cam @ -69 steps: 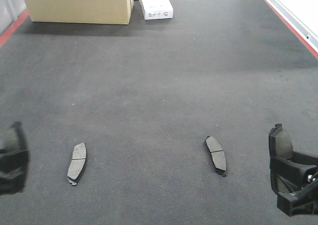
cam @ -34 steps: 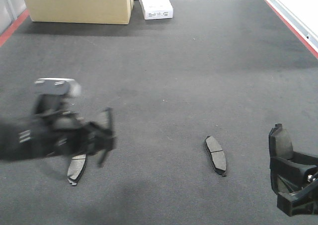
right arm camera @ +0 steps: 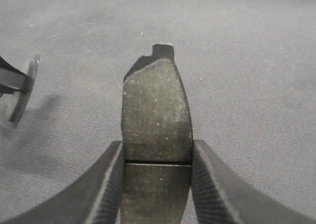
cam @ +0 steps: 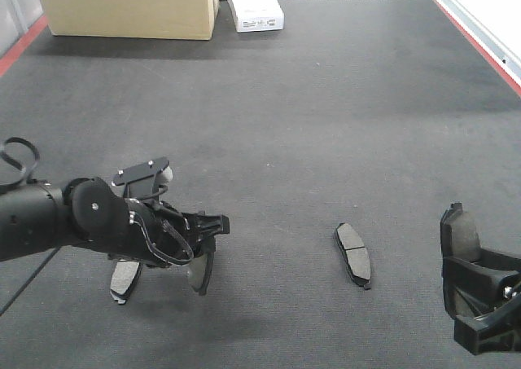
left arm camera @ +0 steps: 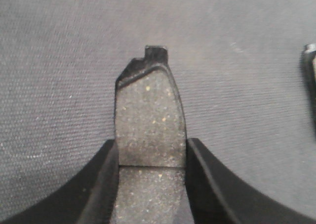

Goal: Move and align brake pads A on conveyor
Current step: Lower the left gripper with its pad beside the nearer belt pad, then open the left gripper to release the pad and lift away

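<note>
The conveyor (cam: 309,125) is a wide dark felt-like belt with red strips (cam: 480,47) along its edges. Two brake pads A lie flat on it: one at the left (cam: 122,282), partly behind my left arm, and one right of centre (cam: 353,255). My left gripper (cam: 202,251) reaches in from the left, shut on a third pad (cam: 197,270) held on edge just above the belt. The left wrist view shows this pad (left arm camera: 148,115) between the fingers (left arm camera: 101,184). My right gripper (cam: 456,259) at the lower right is shut on a fourth pad (cam: 464,232), also in the right wrist view (right arm camera: 155,110).
A cardboard box (cam: 130,6) and a white carton (cam: 254,6) stand at the belt's far end. A white surface (cam: 488,2) borders the right red strip. The left gripper with its pad shows edge-on at the left of the right wrist view (right arm camera: 19,90).
My left arm has swung in from the left edge with its pad, moving right and down to just right of the left pad on the belt. The right gripper has not moved.
</note>
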